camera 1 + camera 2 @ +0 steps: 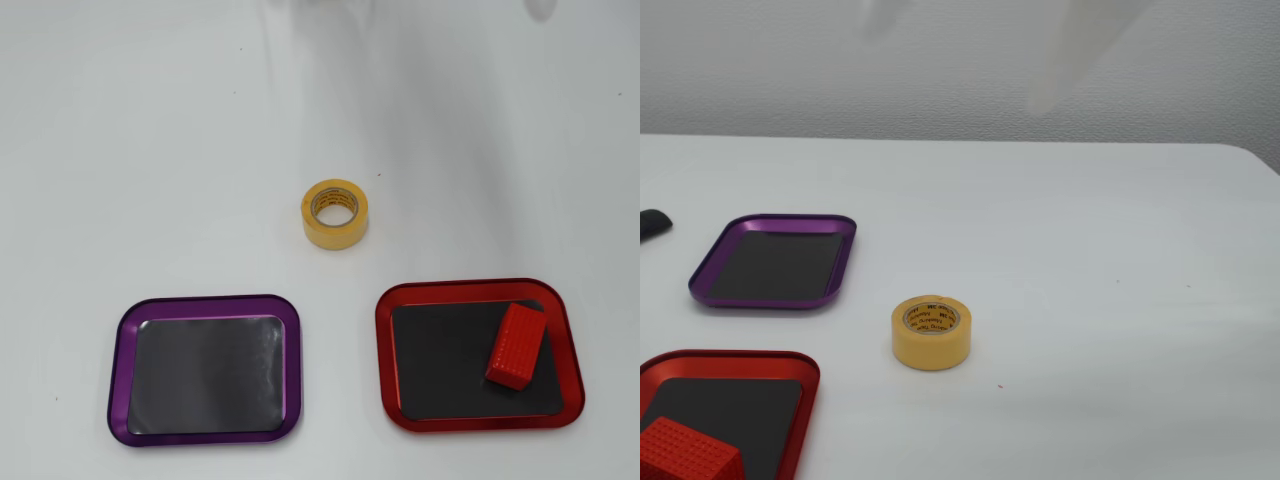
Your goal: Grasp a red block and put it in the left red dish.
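The red block [516,345] lies flat on the dark floor of the red dish [478,288], in its right half in the overhead view. The fixed view shows the block [685,455] in the dish [740,356] at the lower left corner. My gripper [960,60] appears only as two blurred white fingers high at the top of the fixed view, far above the table. The fingers stand apart with bare wall between them and hold nothing. In the overhead view only a faint grey smear of the arm [540,8] touches the top edge.
A yellow tape roll [335,213] [931,332] stands mid-table. A purple-rimmed tray [205,302] [775,220] lies beside the red dish, with nothing in it. A small dark object [652,223] sits at the left edge of the fixed view.
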### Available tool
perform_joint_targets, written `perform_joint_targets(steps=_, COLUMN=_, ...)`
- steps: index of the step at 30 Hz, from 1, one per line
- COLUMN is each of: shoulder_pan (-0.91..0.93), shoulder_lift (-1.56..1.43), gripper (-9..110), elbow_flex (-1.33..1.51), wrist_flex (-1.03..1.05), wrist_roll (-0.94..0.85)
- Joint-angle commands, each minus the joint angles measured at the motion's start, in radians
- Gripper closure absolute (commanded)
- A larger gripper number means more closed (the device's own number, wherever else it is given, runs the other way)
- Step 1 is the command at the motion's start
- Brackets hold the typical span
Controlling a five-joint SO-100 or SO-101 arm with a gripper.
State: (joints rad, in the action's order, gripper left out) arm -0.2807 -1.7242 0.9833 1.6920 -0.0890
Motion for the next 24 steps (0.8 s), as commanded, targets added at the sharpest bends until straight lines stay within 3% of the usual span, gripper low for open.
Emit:
perform_joint_targets(steps=1, shoulder_pan=-0.006, shoulder_lift=-0.253, gripper=73, elbow_flex=0.138, wrist_flex=0.002, wrist_roll=-0.005)
perform_joint_targets(steps=9, shoulder_pan=0.017, shoulder_lift=-0.621, gripper=73, elbow_flex=0.635, wrist_flex=-0.071, wrist_roll=0.006)
perform_joint_targets(steps=24, shoulder_pan=0.273, shoulder_lift=-1.216, gripper=73, elbow_flex=1.565, wrist_flex=-0.586, wrist_roll=0.008)
